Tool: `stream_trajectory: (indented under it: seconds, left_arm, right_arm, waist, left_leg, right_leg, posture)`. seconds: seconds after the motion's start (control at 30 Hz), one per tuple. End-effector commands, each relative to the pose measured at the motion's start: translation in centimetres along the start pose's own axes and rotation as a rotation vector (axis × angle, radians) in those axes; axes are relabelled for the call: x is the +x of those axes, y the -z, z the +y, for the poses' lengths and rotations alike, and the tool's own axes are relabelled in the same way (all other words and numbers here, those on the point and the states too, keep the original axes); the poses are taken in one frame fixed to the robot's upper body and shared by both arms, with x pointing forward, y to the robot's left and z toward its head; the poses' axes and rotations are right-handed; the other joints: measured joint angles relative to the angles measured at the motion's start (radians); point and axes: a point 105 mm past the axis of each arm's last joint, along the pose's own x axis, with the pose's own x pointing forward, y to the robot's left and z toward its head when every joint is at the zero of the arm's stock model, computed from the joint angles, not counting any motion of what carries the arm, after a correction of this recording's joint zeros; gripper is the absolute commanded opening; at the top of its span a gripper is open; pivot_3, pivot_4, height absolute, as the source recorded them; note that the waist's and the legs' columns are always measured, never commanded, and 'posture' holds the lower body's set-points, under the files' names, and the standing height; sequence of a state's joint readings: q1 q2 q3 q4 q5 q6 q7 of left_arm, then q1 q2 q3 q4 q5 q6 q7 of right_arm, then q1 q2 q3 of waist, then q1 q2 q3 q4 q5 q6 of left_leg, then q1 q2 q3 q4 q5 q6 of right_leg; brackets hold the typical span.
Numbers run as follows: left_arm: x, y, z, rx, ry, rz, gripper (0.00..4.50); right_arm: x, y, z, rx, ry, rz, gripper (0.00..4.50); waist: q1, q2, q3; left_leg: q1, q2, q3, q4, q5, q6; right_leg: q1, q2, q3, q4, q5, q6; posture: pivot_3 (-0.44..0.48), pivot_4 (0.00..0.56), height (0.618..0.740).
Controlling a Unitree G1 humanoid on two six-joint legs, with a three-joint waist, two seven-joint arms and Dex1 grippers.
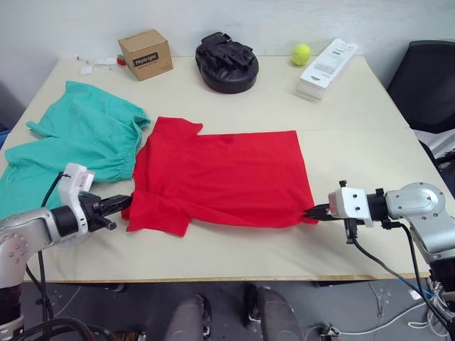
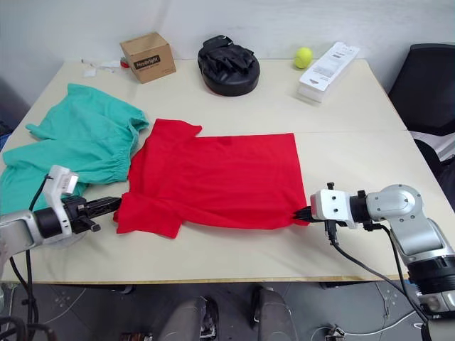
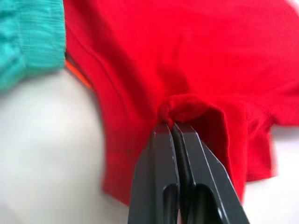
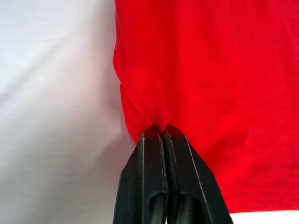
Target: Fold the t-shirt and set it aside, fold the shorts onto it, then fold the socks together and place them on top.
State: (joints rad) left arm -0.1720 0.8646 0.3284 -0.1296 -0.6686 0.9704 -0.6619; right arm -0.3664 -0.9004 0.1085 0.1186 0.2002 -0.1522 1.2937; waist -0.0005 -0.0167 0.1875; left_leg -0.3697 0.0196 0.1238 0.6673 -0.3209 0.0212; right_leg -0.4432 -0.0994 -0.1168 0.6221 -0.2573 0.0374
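The t-shirt (image 1: 220, 177) lies flat mid-table, its long axis running 9 to 3 o'clock, collar end toward the shorts (image 1: 71, 153). Each arm holds one near corner: the left gripper (image 1: 125, 202) has its fingers clamped on a pinch of cloth at the 9 o'clock end, the right gripper (image 1: 313, 212) likewise at the hem corner. From both, the free cloth lies toward 12 o'clock, so the fold likely carries that way

Matt red cloth of the t-shirt (image 1: 227, 177) lies on a smooth, pale counter (image 1: 341, 241) beside the soft teal shorts (image 1: 78, 142), their waistband gathered and ribbed. Black, smooth, faintly glossy fingers (image 4: 154, 186) pinch the fabric; a brown cardboard box (image 1: 145, 54) sits behind.
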Motion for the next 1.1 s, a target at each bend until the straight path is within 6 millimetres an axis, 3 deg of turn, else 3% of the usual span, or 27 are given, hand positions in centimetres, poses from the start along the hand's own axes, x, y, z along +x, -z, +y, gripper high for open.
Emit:
stream_trajectory:
  seconds: [0.03,0.1,0.2,0.33,0.47,0.67,0.73,0.87,1.1]
  left_arm:
    - [0.3,0.4,0.5,0.078,-0.003,0.034,0.0]
    - [0.2,0.9,0.5,0.107,0.009,0.059,0.0]
    - [-0.4,1.0,0.8,0.17,-0.005,0.06,0.6]
    - [-1.8,0.0,1.4,0.378,-0.048,0.057,1.81]
    - [-3.2,-1.9,0.1,0.686,-0.008,0.032,3.05]
    - [-4.3,0.1,-0.4,1.259,0.076,0.186,3.05]
    - [-4.3,0.2,-0.8,1.372,0.121,0.168,3.05]
    - [-3.6,0.3,-2.1,1.516,0.215,0.125,3.05]
    - [-2.6,3.4,-3.0,1.581,0.381,0.172,3.05]
  right_arm:
    - [-0.6,-0.6,-0.9,-0.019,0.041,-0.013,0.04]
    - [-0.6,-0.7,-0.7,-0.017,0.033,-0.019,0.04]
    - [-0.4,-1.0,-0.4,-0.014,0.028,-0.033,0.0]
    - [-0.2,-1.3,-0.1,-0.009,0.029,-0.045,0.0]
    - [0.0,-1.3,0.0,-0.006,0.032,-0.047,0.0]
    - [0.2,-1.2,-0.1,0.004,0.038,-0.053,0.0]
    - [0.3,-1.2,0.0,0.006,0.038,-0.054,0.0]
    - [0.4,-1.3,0.0,0.014,0.045,-0.059,0.0]
    - [0.5,-1.3,0.4,0.024,0.058,-0.061,0.0]
  waist:
    - [-0.002,0.0,0.0]
    - [-0.003,0.0,0.0]
    - [-0.003,0.0,0.0]
    - [-0.002,0.0,0.0]
    - [-0.001,0.0,0.0]
    - [-0.003,0.001,0.0]
    - [-0.003,0.001,0.001]
    - [0.0,0.001,0.001]
    - [-0.001,0.001,0.001]
  left_leg:
    - [0.0,0.0,0.0,0.0,0.0,0.0]
    - [0.0,0.0,0.0,-0.001,0.0,0.0]
    - [0.0,0.001,0.0,-0.001,0.0,0.0]
    - [0.0,0.001,0.0,0.0,0.0,0.0]
    - [0.0,0.001,0.0,-0.001,-0.002,-0.002]
    - [0.0,0.001,0.0,-0.002,-0.003,-0.003]
    - [0.0,0.001,0.0,-0.002,-0.003,-0.003]
    - [0.0,0.001,0.001,-0.002,-0.003,0.0]
    - [0.0,0.001,0.002,-0.002,-0.002,0.004]
  right_leg:
    - [0.0,0.0,0.0,0.0,0.0,0.0]
    - [0.0,0.001,0.0,0.0,0.0,0.0]
    - [0.0,0.001,0.0,0.0,0.0,0.0]
    - [-0.001,0.001,0.0,0.0,0.0,0.0]
    - [-0.001,0.0,0.0,-0.001,0.0,0.0]
    - [-0.001,-0.001,0.0,-0.002,-0.001,-0.001]
    - [-0.002,-0.001,-0.001,-0.002,-0.001,-0.001]
    - [-0.001,-0.001,-0.001,-0.001,-0.001,-0.002]
    - [-0.001,0.0,-0.001,-0.001,-0.001,-0.001]
  posture:
    - [0.0,0.15,0.74]
    - [0.0,0.15,0.74]
    - [0.0,0.15,0.74]
    - [0.0,0.15,0.74]
    - [0.0,0.15,0.74]
    - [0.0,0.15,0.74]
    - [0.0,0.15,0.74]
    - [0.0,0.15,0.74]
    - [0.0,0.15,0.74]
